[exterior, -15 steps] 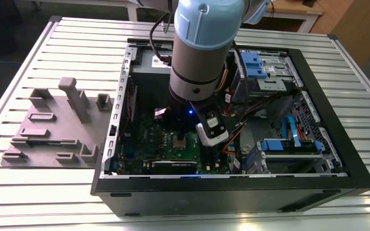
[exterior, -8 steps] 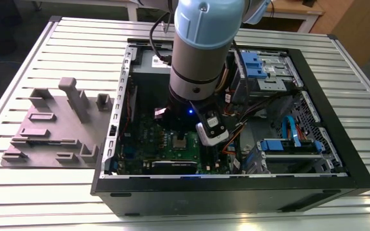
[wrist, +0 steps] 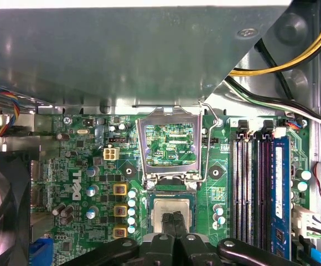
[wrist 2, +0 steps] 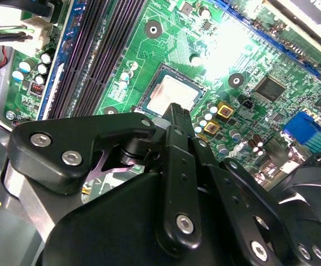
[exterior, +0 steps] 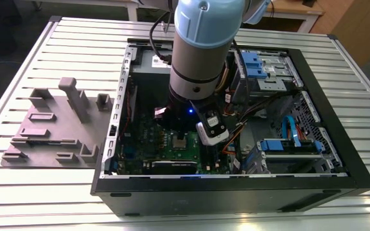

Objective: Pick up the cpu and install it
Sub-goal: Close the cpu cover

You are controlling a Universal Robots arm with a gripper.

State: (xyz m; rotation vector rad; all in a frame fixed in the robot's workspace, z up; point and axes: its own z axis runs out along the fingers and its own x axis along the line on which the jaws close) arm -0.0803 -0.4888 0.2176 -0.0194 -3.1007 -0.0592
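The cpu (wrist: 171, 209) is a small silvery square lying flat in its socket on the green motherboard (wrist: 94, 166); it also shows in the second wrist view (wrist 2: 170, 93) and as a small pale square in the exterior view (exterior: 180, 142). My gripper (wrist: 172, 220) hangs just over the cpu's near edge, its two black fingertips (wrist: 167, 221) pressed together with nothing between them. The socket's metal retention frame (wrist: 170, 145) stands upright behind the cpu, and its wire lever (wrist: 207, 145) is raised. My arm (exterior: 201, 57) reaches straight down into the open computer case (exterior: 339, 144).
Memory slots (wrist: 254, 183) run beside the socket, and a black fan (wrist: 5, 205) sits on the other side. Cables (wrist: 282, 61) cross above a grey metal box (wrist: 122, 55). Blue drive bays (exterior: 262, 67) line the case. A grey fixture tray (exterior: 56, 125) lies on the slatted table.
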